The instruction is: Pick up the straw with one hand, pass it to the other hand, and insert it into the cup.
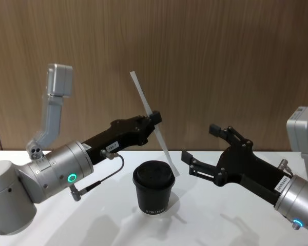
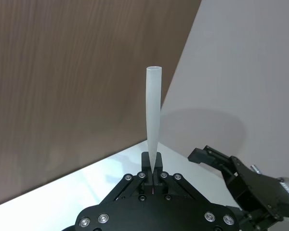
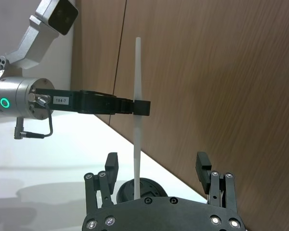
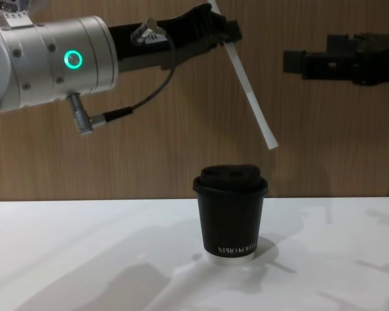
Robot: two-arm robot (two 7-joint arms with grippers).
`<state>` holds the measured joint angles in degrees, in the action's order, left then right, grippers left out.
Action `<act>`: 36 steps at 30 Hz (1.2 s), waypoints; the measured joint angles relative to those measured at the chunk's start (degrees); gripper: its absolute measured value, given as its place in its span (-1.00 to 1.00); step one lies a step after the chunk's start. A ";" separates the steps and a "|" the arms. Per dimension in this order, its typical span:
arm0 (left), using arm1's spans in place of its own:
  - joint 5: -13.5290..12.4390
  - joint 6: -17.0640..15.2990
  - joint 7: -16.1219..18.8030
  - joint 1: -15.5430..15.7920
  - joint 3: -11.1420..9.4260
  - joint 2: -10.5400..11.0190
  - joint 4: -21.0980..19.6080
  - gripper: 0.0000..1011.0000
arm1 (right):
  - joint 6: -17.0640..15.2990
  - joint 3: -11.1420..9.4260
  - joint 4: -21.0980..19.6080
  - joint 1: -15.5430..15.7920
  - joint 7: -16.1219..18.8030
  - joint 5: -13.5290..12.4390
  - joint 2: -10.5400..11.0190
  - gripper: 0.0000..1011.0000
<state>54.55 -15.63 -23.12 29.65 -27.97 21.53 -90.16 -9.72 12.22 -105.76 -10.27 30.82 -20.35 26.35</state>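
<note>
Above a white worktop (image 1: 236, 220), the robot's left end effector (image 1: 155, 118) grips a thin white straw (image 1: 166, 151) near its middle, fingers clamped on it, with the black lidded XPRO KOFFEE cup (image 1: 153, 197) standing below on the worktop between the two arms. The straw hangs in the air, well clear of the cup and on a slant: its upper end leans towards the robot's left and its lower end points down and to the right. From the chest view, that lower tip sits above the domed lid (image 1: 153, 173) and a little to its right, with clear space between them. The right end effector (image 1: 200, 142) hovers to the right at about the same height, its fingers spread and empty. With the straw in the left grip, the insertion looks like the step in hand. It appears to turn on bringing the straw's long axis nearer upright and moving its tip leftward over the lid before lowering. Where the lid's opening lies cannot be made out, so the exact target is uncertain.
</note>
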 joint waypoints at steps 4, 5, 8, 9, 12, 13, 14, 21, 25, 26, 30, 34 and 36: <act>-1.35 0.73 1.13 -0.23 -0.20 0.95 -1.03 -0.99 | 0.00 0.00 0.00 0.00 0.00 0.00 0.00 0.98; -1.59 0.87 1.33 -0.26 -0.25 1.14 -1.22 -0.99 | 0.00 0.00 0.00 0.00 0.00 0.00 0.00 0.98; -2.66 1.39 2.09 -0.39 -0.40 1.84 -1.94 -0.99 | 0.00 0.00 0.00 0.00 0.00 0.00 0.00 0.98; -2.92 1.51 2.27 -0.41 -0.42 1.98 -2.08 -0.99 | 0.00 0.00 0.00 0.00 0.00 0.00 0.00 0.98; -3.91 1.91 2.87 -0.49 -0.53 2.55 -2.61 -1.00 | 0.00 0.00 0.00 0.00 0.00 0.00 0.00 0.98; -4.44 2.06 3.09 -0.52 -0.60 2.84 -2.87 -0.99 | 0.00 0.00 0.00 0.00 0.00 0.00 0.00 0.98; -4.58 2.11 3.19 -0.52 -0.63 2.96 -2.98 -0.99 | 0.00 0.00 0.00 0.00 0.00 0.00 0.00 0.98; -6.68 2.41 3.88 -0.39 -1.06 3.91 -3.68 -0.99 | 0.00 0.00 0.00 0.00 0.00 0.00 0.00 0.98; -7.83 2.57 4.15 -0.21 -1.33 4.26 -3.82 -0.99 | 0.00 0.00 0.00 0.00 0.00 0.00 0.00 0.98; -8.33 2.63 4.25 -0.14 -1.45 4.35 -3.82 -0.99 | 0.00 0.00 0.00 0.00 0.00 0.00 0.00 0.98; -9.39 2.81 4.55 0.04 -1.69 4.48 -3.82 -0.99 | 0.00 0.00 0.00 0.00 0.00 0.00 0.00 0.98; -10.59 3.10 4.99 0.16 -1.91 4.52 -3.68 -0.99 | 0.00 0.00 0.00 0.00 0.00 0.00 0.00 0.98; -11.38 3.31 5.30 0.24 -2.06 4.53 -3.59 -0.99 | 0.00 0.00 0.00 0.00 0.00 0.00 0.00 0.98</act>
<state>43.17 -12.32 -17.83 29.88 -30.02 26.06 -93.76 -9.72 12.22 -105.76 -10.27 30.82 -20.35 26.35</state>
